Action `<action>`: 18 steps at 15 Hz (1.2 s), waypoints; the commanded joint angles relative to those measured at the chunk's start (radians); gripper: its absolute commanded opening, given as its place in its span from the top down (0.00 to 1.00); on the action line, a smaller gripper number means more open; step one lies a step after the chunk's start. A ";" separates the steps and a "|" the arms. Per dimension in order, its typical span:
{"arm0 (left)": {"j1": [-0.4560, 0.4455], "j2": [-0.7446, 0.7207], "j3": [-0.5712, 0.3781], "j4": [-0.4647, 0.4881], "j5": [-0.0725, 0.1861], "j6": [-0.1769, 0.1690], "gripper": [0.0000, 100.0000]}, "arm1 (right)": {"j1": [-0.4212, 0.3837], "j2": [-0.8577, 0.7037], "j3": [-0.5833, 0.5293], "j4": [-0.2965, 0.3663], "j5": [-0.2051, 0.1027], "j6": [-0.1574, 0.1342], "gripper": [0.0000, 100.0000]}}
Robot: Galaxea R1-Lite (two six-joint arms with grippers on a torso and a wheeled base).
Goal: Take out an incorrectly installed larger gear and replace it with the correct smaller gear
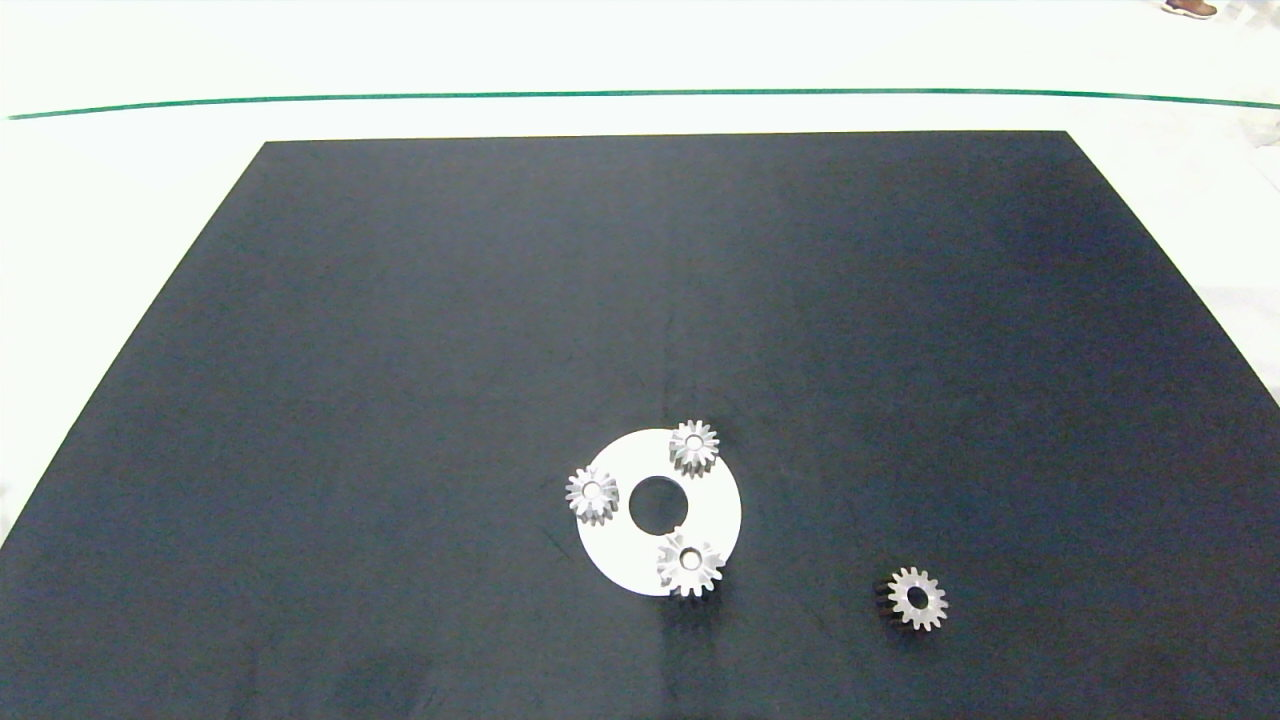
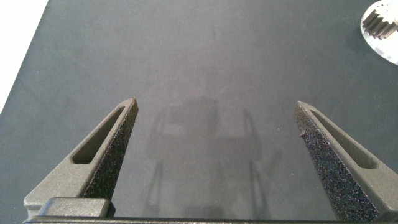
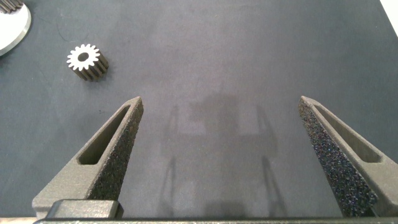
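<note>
A white carrier disc (image 1: 715, 505) is lying near the front edge of the black mat (image 1: 400, 350), carrying three gears. The larger gear (image 1: 690, 566) is sitting at the disc's front edge, with two small gears (image 1: 694, 447) at its back and left rim. The smaller gear (image 1: 917, 598) is lying loose on the mat, toward the front right corner. The left gripper (image 2: 217, 109) and right gripper (image 3: 221, 106) are each hovering over bare mat with fingers spread wide, holding nothing.

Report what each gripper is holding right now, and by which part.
Nothing is held. The left gripper and right gripper are both open over bare black mat. The smaller gear lies loose on the mat; the larger gear sits on the white disc.
</note>
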 commanded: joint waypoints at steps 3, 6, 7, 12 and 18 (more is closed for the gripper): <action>-0.001 0.001 0.000 -0.001 0.002 -0.001 0.00 | 0.000 0.001 -0.001 0.003 -0.001 -0.020 0.00; 0.001 0.001 -0.001 -0.001 0.003 -0.001 0.00 | 0.000 0.001 -0.001 0.003 -0.001 -0.018 0.00; 0.001 0.001 -0.001 -0.001 0.007 -0.001 0.00 | 0.000 0.001 -0.001 0.003 -0.004 -0.018 0.00; 0.001 0.050 -0.152 0.139 0.036 0.004 0.00 | -0.003 0.052 -0.110 0.084 -0.013 -0.018 0.00; 0.013 0.530 -0.827 0.663 0.033 0.205 0.00 | 0.003 0.302 -0.435 0.279 0.003 -0.029 0.00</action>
